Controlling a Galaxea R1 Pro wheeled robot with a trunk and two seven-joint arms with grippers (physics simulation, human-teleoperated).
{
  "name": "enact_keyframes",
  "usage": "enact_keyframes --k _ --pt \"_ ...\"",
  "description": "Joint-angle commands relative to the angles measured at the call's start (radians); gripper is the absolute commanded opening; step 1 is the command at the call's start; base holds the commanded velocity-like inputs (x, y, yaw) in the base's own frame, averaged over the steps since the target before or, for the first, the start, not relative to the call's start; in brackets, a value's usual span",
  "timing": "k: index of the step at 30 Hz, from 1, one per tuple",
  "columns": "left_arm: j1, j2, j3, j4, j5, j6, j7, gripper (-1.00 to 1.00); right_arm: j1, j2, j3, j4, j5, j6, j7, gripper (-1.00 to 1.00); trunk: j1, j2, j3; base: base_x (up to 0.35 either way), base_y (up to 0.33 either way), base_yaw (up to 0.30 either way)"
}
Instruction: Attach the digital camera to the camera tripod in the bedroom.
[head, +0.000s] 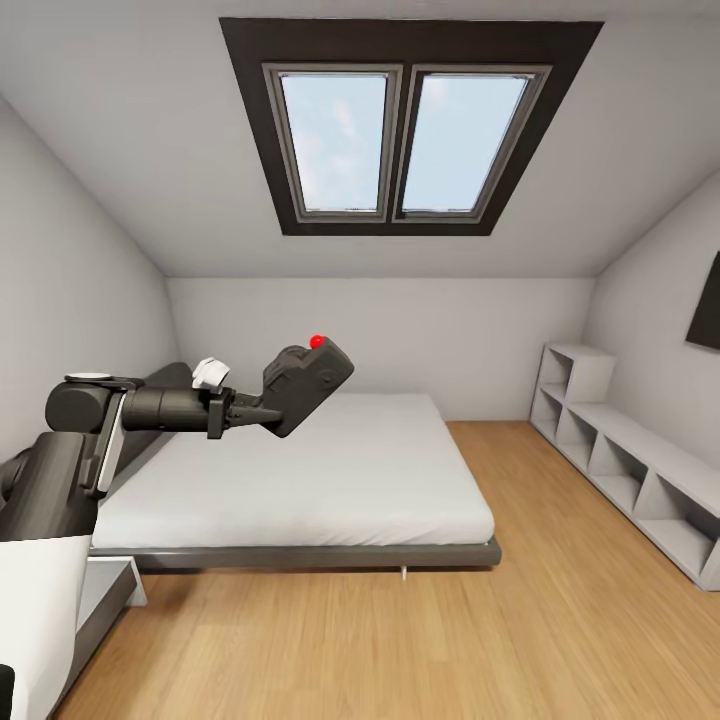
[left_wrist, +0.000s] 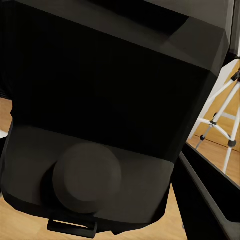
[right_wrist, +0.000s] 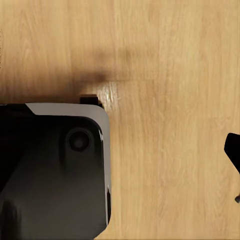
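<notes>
The left gripper (head: 262, 412) is clamped on the digital camera (head: 306, 385), held tilted in the air in front of the far middle part of the bed (head: 330, 470), red button up. Up close a black finger shows beside the camera body. The tripod (left_wrist: 220, 122) peeks past its edge, legs cut off. Right gripper's state: can't tell.
</notes>
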Motion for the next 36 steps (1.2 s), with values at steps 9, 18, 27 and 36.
enact_keyframes --k 9,18,27,36 --pt "0.0 0.0 0.0 -0.001 -0.008 0.01 -0.008 -1.0 -0.001 0.0 0.009 0.004 -0.01 -0.026 0.0 1.0 0.0 -0.001 0.0 0.0 0.0 0.0" --pt "0.0 0.0 0.0 -0.001 -0.008 0.01 -0.008 -1.0 -0.001 0.0 0.009 0.004 -0.01 -0.028 0.0 1.0 0.0 -0.001 0.0 0.0 0.0 0.0" --pt "0.0 -0.001 0.0 0.001 -0.008 0.01 -0.008 -1.0 -0.001 0.0 0.009 0.004 -0.01 -0.028 0.0 1.0 0.0 -0.001 -0.001 0.0 0.0 0.0" --pt "0.0 -0.001 0.0 0.001 -0.008 0.01 -0.008 -1.0 -0.001 0.0 0.009 0.004 -0.01 -0.028 0.0 1.0 0.0 -0.001 -0.007 0.0 0.0 0.0"
